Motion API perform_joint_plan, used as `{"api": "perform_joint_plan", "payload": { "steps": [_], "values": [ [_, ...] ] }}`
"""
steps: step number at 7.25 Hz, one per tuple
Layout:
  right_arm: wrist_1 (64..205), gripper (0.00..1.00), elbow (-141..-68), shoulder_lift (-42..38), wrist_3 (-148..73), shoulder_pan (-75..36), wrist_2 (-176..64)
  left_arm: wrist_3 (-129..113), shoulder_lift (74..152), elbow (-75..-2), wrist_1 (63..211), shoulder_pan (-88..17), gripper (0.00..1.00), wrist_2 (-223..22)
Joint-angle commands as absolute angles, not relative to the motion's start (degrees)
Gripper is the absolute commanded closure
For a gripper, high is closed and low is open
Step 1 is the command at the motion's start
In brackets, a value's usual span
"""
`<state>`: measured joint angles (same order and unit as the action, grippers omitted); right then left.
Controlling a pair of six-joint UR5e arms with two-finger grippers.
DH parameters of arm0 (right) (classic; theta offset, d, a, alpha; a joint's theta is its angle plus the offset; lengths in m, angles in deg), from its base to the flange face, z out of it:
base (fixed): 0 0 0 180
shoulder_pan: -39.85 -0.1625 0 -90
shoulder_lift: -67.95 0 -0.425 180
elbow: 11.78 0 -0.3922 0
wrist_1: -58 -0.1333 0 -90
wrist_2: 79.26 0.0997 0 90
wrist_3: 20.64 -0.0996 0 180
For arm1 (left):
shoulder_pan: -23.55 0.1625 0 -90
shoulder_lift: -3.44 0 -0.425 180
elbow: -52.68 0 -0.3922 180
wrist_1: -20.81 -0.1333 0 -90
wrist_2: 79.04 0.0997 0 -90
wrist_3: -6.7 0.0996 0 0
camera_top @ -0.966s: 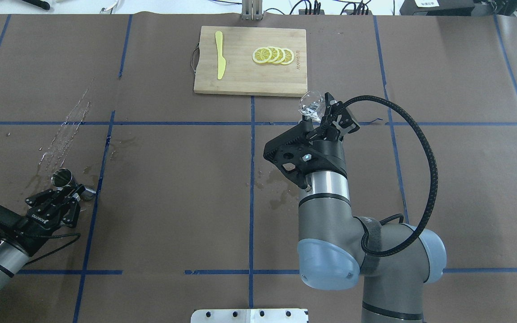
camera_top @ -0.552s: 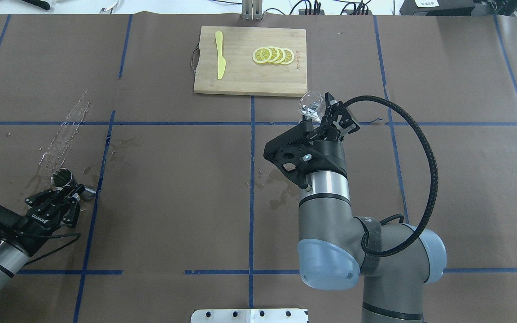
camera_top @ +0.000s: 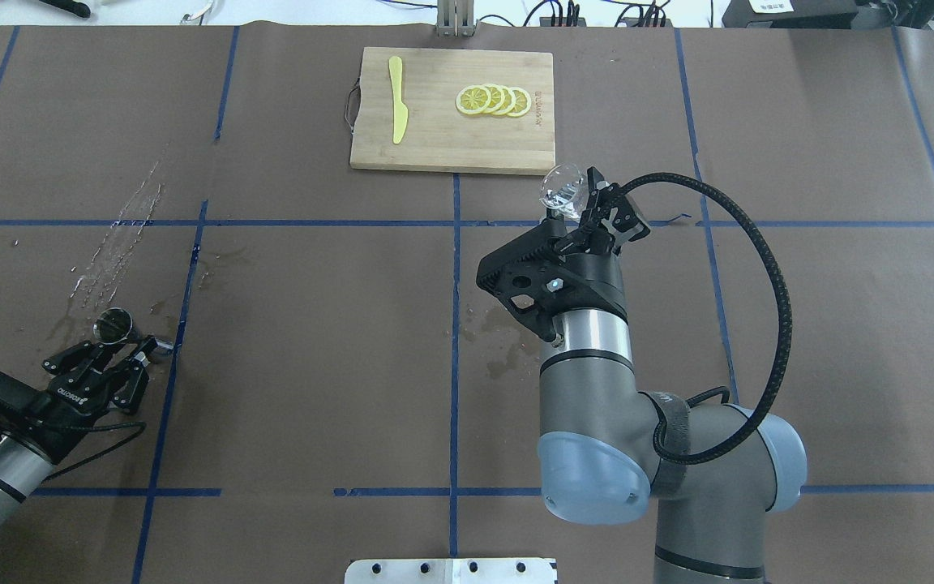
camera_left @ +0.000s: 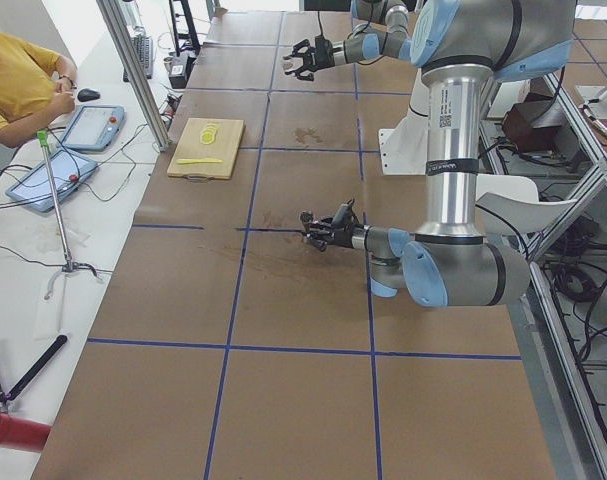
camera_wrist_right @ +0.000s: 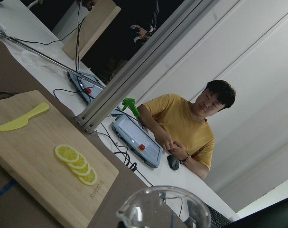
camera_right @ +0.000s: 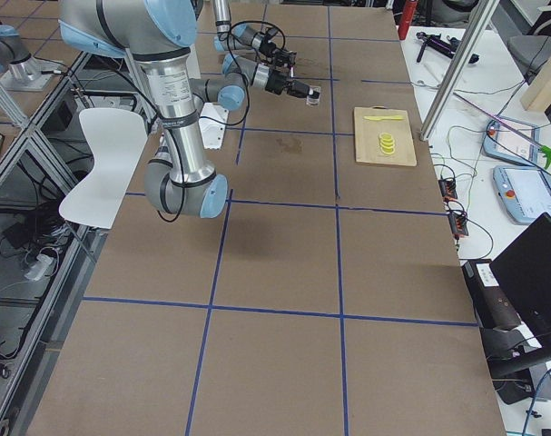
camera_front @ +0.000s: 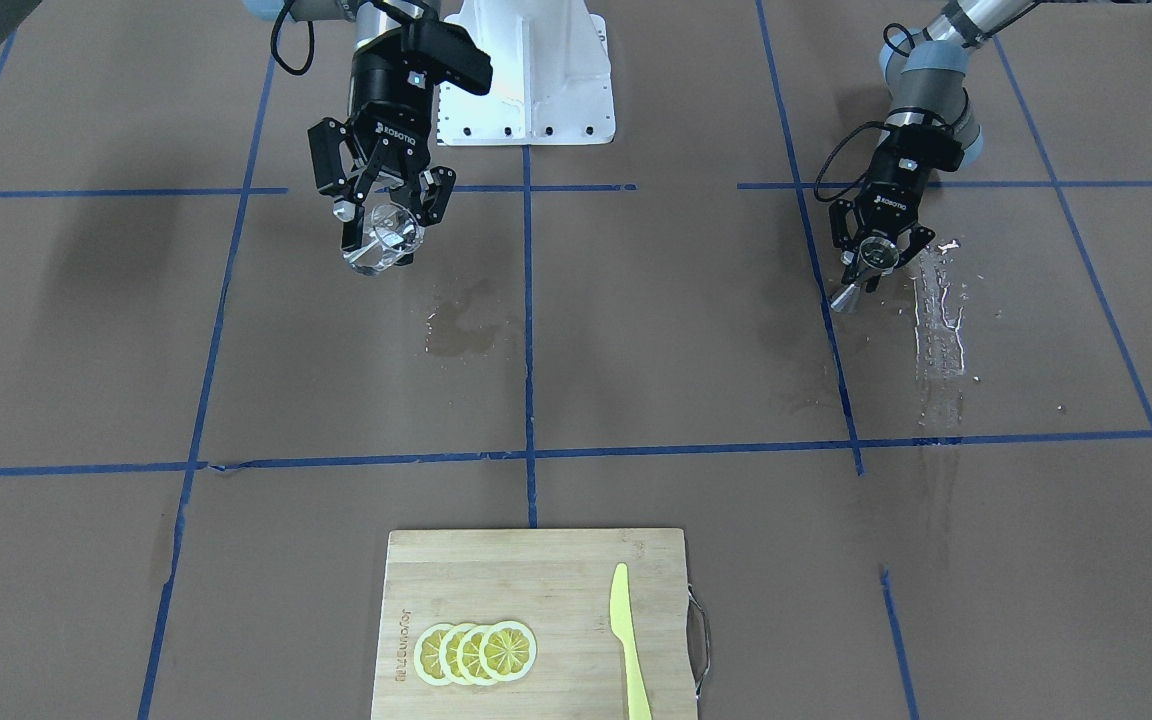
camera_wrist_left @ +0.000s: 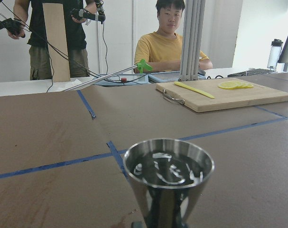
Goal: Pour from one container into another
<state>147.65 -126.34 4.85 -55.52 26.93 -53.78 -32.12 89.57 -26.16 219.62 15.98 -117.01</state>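
My right gripper (camera_top: 576, 200) is shut on the clear glass tumbler (camera_top: 562, 188), which hangs tilted above the table just in front of the cutting board. From across the table, the tumbler (camera_front: 380, 243) shows between the black fingers (camera_front: 348, 215). Its rim (camera_wrist_right: 162, 207) fills the bottom of the right wrist view. Far to the left, my left gripper (camera_top: 128, 346) is opening around the waist of the steel jigger (camera_top: 113, 327), which stands upright on the paper. The left wrist view shows liquid in the jigger (camera_wrist_left: 168, 173).
A bamboo cutting board (camera_top: 451, 150) at the far middle carries several lemon slices (camera_top: 493, 100) and a yellow plastic knife (camera_top: 396, 97). A streak of spilled water (camera_top: 122, 235) lies beyond the jigger. A damp stain (camera_top: 493, 345) marks the paper near the centre. People stand past the far edge.
My left gripper has opened slightly around the jigger. The right arm and the tumbler have not moved.
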Motion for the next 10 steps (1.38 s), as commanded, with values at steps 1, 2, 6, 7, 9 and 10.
{"api": "perform_joint_plan", "payload": {
  "steps": [1,2,6,7,9,10],
  "values": [
    [147.65,1.00,-126.30,4.84,-55.44,26.93,-53.78,-32.15,89.58,-26.16,219.62,16.08,0.48,-116.92],
    [147.65,1.00,-126.30,4.84,-55.53,26.93,-53.78,-32.23,89.58,-26.16,219.62,16.08,0.39,-116.92],
    [147.65,1.00,-126.48,4.93,-55.44,26.93,-53.78,-32.50,89.75,-27.47,220.93,16.08,0.00,-111.67],
    [147.65,1.00,-126.48,4.93,-55.44,26.93,-53.78,-32.41,89.66,-28.78,221.20,15.99,0.00,-110.34],
    [147.65,1.00,-126.48,4.93,-55.44,26.93,-53.69,-32.41,89.66,-31.59,221.37,15.99,0.00,-107.80],
    [147.65,1.00,-126.48,4.84,-55.44,26.93,-53.69,-32.24,89.49,-33.26,222.33,15.90,0.00,-107.52]
  ]
}}
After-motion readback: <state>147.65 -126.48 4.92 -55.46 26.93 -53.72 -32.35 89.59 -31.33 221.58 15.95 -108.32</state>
